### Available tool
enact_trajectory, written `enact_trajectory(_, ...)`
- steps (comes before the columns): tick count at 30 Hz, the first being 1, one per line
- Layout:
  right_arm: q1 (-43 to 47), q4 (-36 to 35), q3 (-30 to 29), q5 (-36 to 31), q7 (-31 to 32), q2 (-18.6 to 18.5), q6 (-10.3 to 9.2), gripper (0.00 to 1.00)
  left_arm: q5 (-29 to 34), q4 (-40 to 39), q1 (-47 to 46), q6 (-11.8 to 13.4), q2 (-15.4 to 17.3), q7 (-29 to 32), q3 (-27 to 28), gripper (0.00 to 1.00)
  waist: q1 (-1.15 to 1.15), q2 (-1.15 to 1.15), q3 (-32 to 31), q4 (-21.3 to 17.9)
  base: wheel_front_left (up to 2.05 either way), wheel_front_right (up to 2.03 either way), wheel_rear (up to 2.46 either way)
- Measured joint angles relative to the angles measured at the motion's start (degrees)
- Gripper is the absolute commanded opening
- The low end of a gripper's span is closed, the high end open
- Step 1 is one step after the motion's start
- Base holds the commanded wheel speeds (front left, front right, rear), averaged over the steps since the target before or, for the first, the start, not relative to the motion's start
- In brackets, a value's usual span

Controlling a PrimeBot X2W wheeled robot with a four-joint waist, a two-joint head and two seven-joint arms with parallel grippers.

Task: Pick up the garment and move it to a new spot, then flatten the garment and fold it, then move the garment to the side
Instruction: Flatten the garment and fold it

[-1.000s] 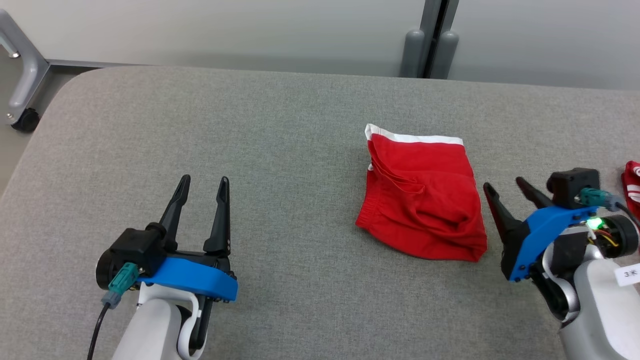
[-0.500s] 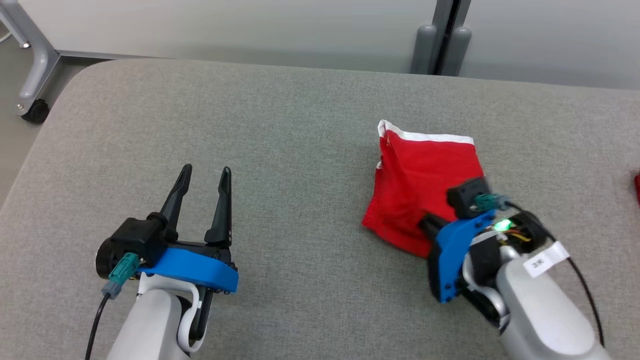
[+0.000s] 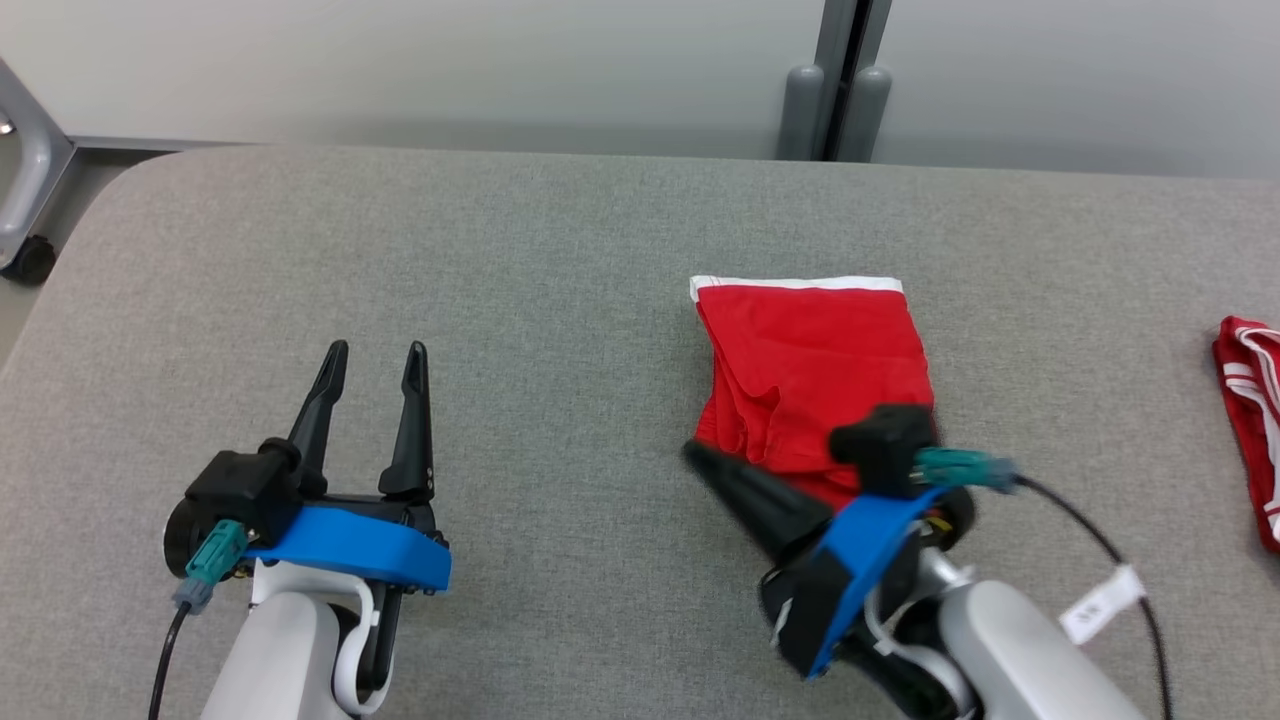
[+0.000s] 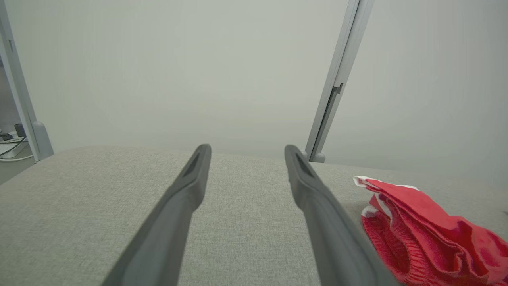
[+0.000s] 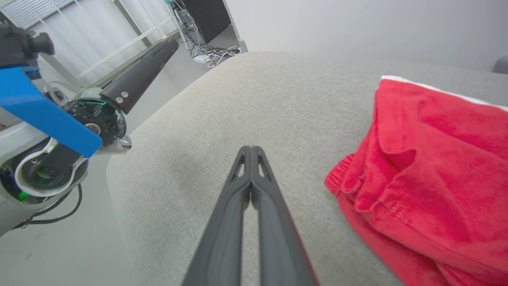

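The red garment [image 3: 810,360] with a white band lies bunched on the grey table [image 3: 500,250], right of centre. It also shows as the red garment [image 4: 416,226] and the red garment [image 5: 436,159]. My right gripper [image 3: 695,455] is shut, raised above the table at the garment's near-left edge, its fingers pointing left. In the right wrist view the right gripper [image 5: 250,149] has both fingers pressed together over bare table, with the cloth just to their right. My left gripper [image 3: 375,350] stands open over bare table at the lower left, well away from the garment. The left gripper [image 4: 246,149] holds nothing.
Another red and white striped garment [image 3: 1250,400] lies at the table's right edge. A grey wall with a post [image 3: 835,90] runs behind the table. A wheeled frame leg [image 3: 25,255] stands off the far left corner. The left arm's blue bracket [image 5: 39,111] is in the right wrist view.
My right gripper went from open at the garment's right side, across its near part, to shut at its near-left edge. The garment now looks narrower. The camera shifted; the left arm held still.
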Motion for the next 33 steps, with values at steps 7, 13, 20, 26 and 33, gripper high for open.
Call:
enact_trajectory(7,5.4,-3.3,-16.5,-6.4,-10.1,0.8,-0.01,1.00,0.2,0.0,1.7,0.0,-0.2,0.0,1.6,1.00,0.00,0.00,-2.3,-1.2,0.00,0.00,0.00)
enact_trajectory(13,11.4,-3.5,-28.7,-12.7,-13.7,2.4,-0.01,1.00,0.6,-0.1,4.0,0.0,-0.1,0.0,3.3,1.00,0.00,0.00,-4.4,-2.7,0.00,0.00,0.00)
enact_trajectory(20,15.2,-2.7,-36.1,-15.6,-15.3,3.5,-0.01,1.00,1.6,-0.3,7.2,0.3,0.5,0.0,5.2,1.00,0.00,0.00,-6.8,-4.6,0.00,0.00,0.00)
enact_trajectory(26,17.1,-1.2,-38.4,-16.2,-15.0,3.9,-0.01,1.00,2.2,-0.2,9.2,0.3,0.7,0.0,6.1,1.00,-0.01,0.00,-8.9,-5.7,0.00,0.00,0.00)
enact_trajectory(33,17.7,-1.2,-38.6,-16.2,-14.0,4.0,-0.01,1.00,2.6,0.1,10.0,0.3,1.2,0.0,6.7,1.00,-0.01,0.00,-10.1,-6.1,0.00,0.00,0.00)
